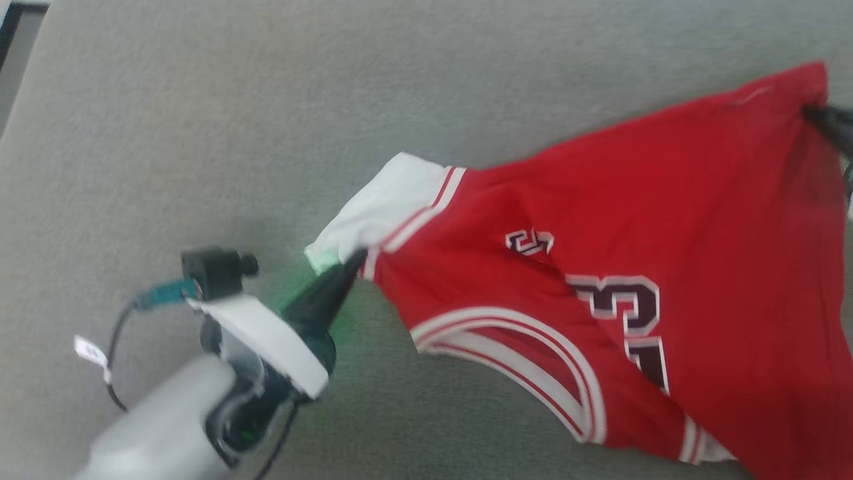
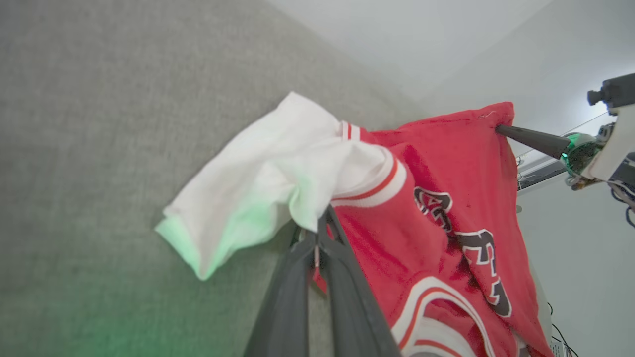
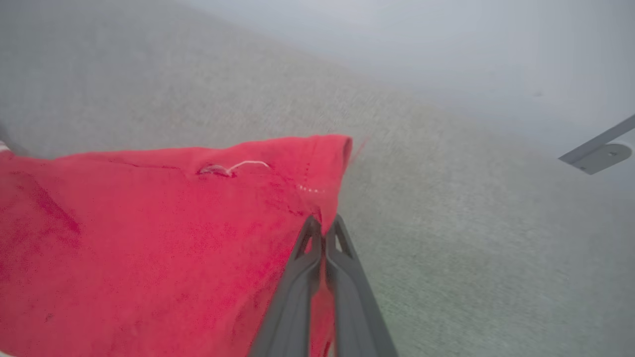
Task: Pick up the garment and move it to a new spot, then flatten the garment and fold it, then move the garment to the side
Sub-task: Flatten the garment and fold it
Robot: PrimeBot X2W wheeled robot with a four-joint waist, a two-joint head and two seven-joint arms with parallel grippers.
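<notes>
The garment [image 1: 600, 233], a red jersey with striped trim and black number 23, hangs stretched between both grippers above the grey surface. My left gripper [image 1: 356, 259] is shut on its white sleeve, near the striped seam. In the left wrist view the left gripper [image 2: 321, 223] pinches that sleeve of the garment [image 2: 436, 198]. My right gripper [image 1: 810, 113] is shut on the red hem corner at the far right. The right wrist view shows the right gripper [image 3: 323, 225] closed on the corner of the garment [image 3: 149, 238].
A grey carpet-like surface [image 1: 266, 100] spreads under everything. A dark edge [image 1: 13, 33] shows at the far upper left. A small white tag and cable [image 1: 93, 353] hang off my left arm. A grey bracket [image 3: 598, 151] sits at the right of the right wrist view.
</notes>
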